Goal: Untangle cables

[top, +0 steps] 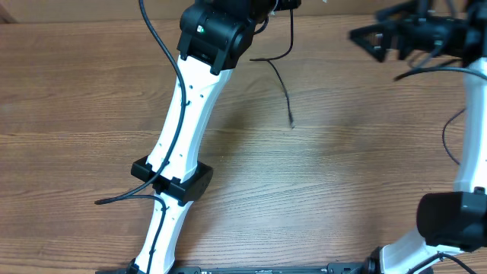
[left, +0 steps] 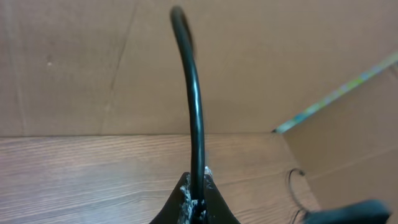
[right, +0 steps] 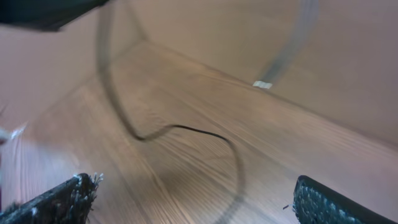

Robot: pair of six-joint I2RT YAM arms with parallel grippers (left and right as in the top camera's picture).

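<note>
A thin black cable point(top: 283, 84) runs from the top edge, bends at about point(top: 262, 59), and trails down to a small plug end point(top: 291, 124) on the wooden table. My left gripper point(left: 198, 202) is shut on a black cable point(left: 196, 106) that arches up and away from the jaws. In the overhead view this gripper point(top: 275, 4) is mostly cut off at the top edge. My right gripper point(right: 196, 196) is open and empty above the table, with a blurred stretch of cable point(right: 186, 129) lying ahead of it. In the overhead view it point(top: 369, 42) is at the far right, apart from the cable.
Cardboard walls point(left: 261, 56) rise behind the far edge of the wooden table point(top: 91, 91). A second thin cable loop point(left: 292, 183) shows at the lower right of the left wrist view. The arms' own thicker wiring point(top: 163, 42) hangs beside the left arm.
</note>
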